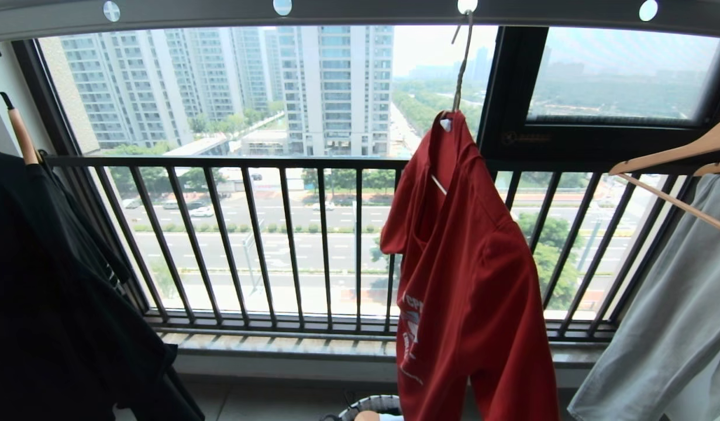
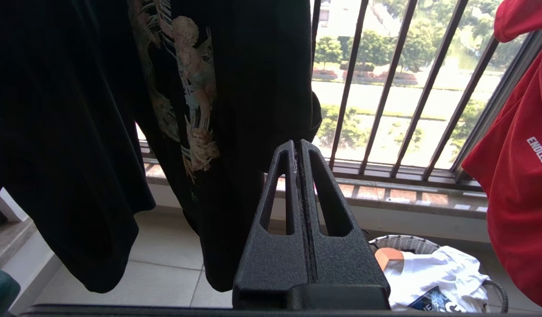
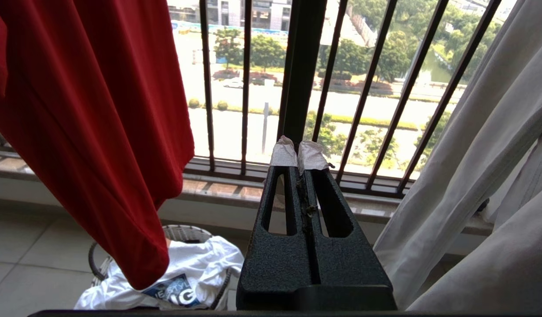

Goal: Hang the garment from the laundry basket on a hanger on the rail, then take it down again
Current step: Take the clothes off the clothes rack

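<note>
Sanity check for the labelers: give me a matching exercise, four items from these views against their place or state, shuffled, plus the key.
Things:
1. red T-shirt
2. white shirt
3. black garment
4. left gripper

Places or states:
A. lying in the laundry basket
B. shut, holding nothing
C. on the wire hanger hooked on the rail
D. hanging at the robot's far left on a wooden hanger

Pairs: 1-C, 2-A, 3-D, 4-B
</note>
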